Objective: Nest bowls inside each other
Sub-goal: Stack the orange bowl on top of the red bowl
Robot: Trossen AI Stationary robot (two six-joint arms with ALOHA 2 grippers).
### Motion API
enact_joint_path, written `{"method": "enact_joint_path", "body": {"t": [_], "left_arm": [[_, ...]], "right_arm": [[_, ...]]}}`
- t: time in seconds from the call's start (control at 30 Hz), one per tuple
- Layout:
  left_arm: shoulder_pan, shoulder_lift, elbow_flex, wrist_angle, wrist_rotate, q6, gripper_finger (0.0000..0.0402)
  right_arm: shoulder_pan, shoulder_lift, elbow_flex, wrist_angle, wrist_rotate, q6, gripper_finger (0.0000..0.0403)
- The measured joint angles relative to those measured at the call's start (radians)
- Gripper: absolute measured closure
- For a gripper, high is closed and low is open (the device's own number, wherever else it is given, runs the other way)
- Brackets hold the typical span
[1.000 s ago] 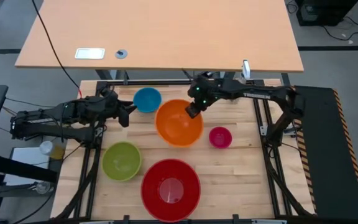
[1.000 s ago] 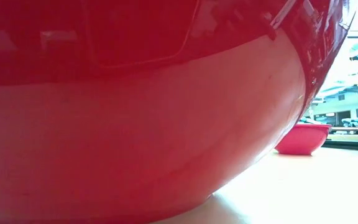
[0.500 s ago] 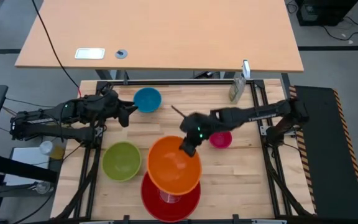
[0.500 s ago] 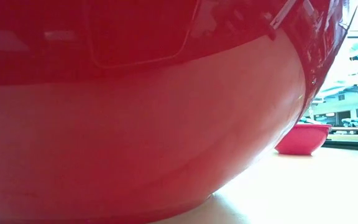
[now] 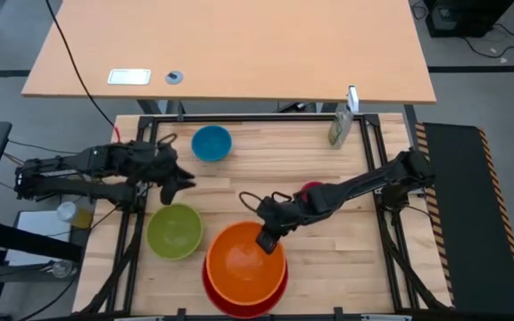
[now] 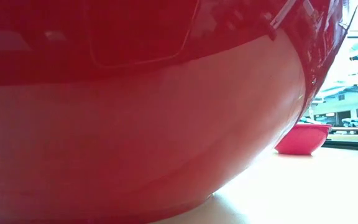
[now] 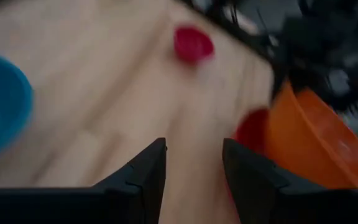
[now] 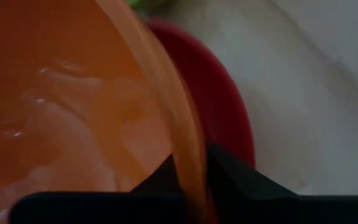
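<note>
On the wooden table (image 5: 346,259) the lime green bowl (image 5: 174,231) sits just beside the red bowl at the near edge, the blue bowl (image 5: 211,143) lies well apart at the far side, and the magenta pink bowl (image 5: 310,188) is mostly hidden under the right arm in the high view, though it shows clear in the low view. A small bottle-like thing (image 5: 338,130) stands at the far right corner of the table, and a larger tan table (image 5: 239,45) lies beyond. The red bowl (image 5: 211,290) fills nearly the whole low view and blocks the rest of the table there. Half a second ago the orange bowl (image 5: 245,264) hung over the red one's far rim; now it is held right above the red bowl, with only a crescent of red showing around its near and left edge. The left gripper (image 5: 178,178) has swung away from the blue bowl toward the lime green one, and it holds nothing, its fingers (image 7: 143,174) parted with bare wood between them. The right gripper (image 5: 268,239) is at the orange bowl's far rim, its fingers (image 8: 229,174) narrowly set on either side of the thin rim wall. The orange bowl is smooth, glossy and slightly translucent.
</note>
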Motion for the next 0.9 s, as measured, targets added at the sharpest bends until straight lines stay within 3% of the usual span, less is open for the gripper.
{"method": "enact_joint_path", "body": {"t": [0.2,0.4,0.73,0.9], "left_arm": [[-0.065,0.03,0.0,-0.197,0.072,0.021,0.0239],[-0.138,0.121,0.0,-0.362,-0.016,0.038,0.0238],[-0.187,0.315,0.0,-0.396,-0.019,0.191,0.0239],[-0.188,0.334,0.0,-0.398,-0.02,0.183,0.0239]], "right_arm": [[-0.014,0.019,0.0,-0.017,-0.068,0.0,0.0244],[-0.045,0.009,0.034,-0.069,-0.137,0.019,0.0162],[-0.039,0.008,0.157,-0.349,-0.117,0.018,0.0159],[-0.013,0.01,0.157,-0.492,0.014,0.035,0.0165]]}}
